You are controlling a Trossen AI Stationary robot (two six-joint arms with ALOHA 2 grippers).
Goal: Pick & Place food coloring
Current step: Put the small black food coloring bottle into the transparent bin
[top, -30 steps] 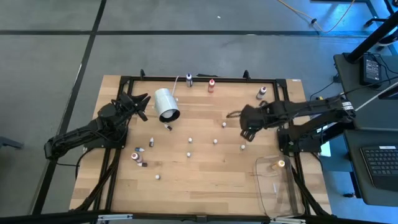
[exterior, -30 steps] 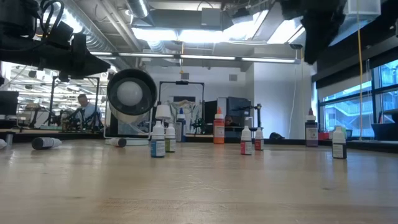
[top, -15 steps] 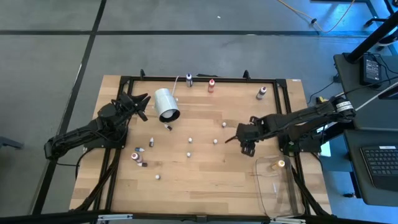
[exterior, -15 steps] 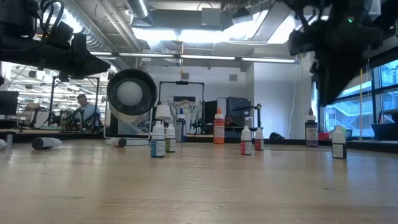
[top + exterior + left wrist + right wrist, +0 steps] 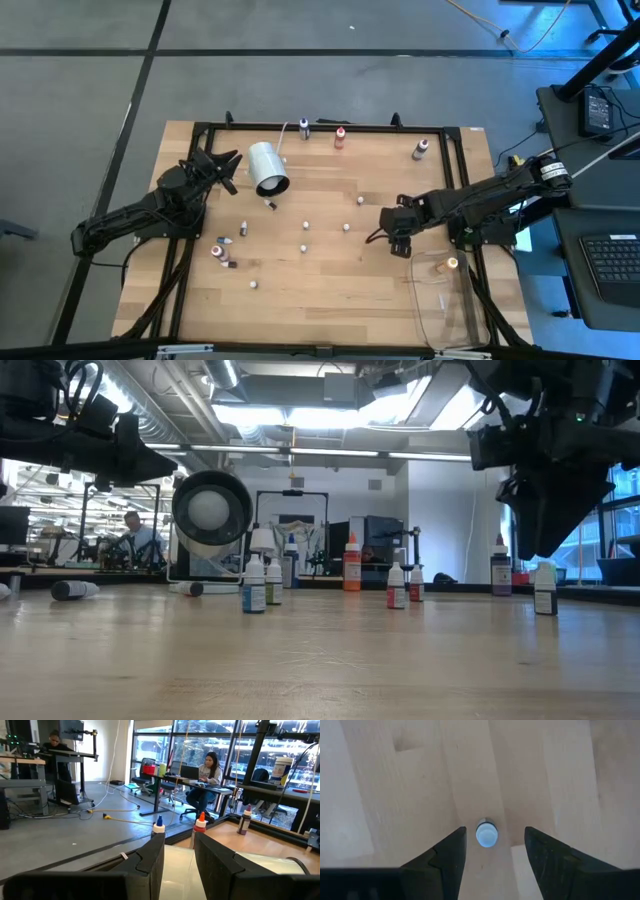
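Observation:
Several tiny food coloring bottles stand or lie scattered on the wooden table (image 5: 320, 300). One with a white cap (image 5: 486, 834) stands upright on its base right below my right gripper (image 5: 495, 831). That gripper is open and points steeply down, one finger on either side above the cap, touching nothing. The level view shows this bottle (image 5: 544, 590) under the gripper (image 5: 545, 550). In the overhead view the gripper (image 5: 397, 238) hides it. My left gripper (image 5: 225, 165) waits at the table's far left beside the white cylinder (image 5: 267, 168), its fingers (image 5: 150, 862) slightly apart.
A clear tray (image 5: 425, 300) at the near right corner holds an orange bottle (image 5: 450, 264). Other bottles stand near the gripper (image 5: 346, 227) (image 5: 361, 200), along the far edge (image 5: 340, 136) (image 5: 421, 149), and at the near left (image 5: 219, 250). People sit in the room beyond.
My right gripper has come down and moved toward the table's near edge, tipping to point more steeply down and rolling a little. It now hangs over the white-capped bottle, which has not moved. Its fingers keep the same gap.

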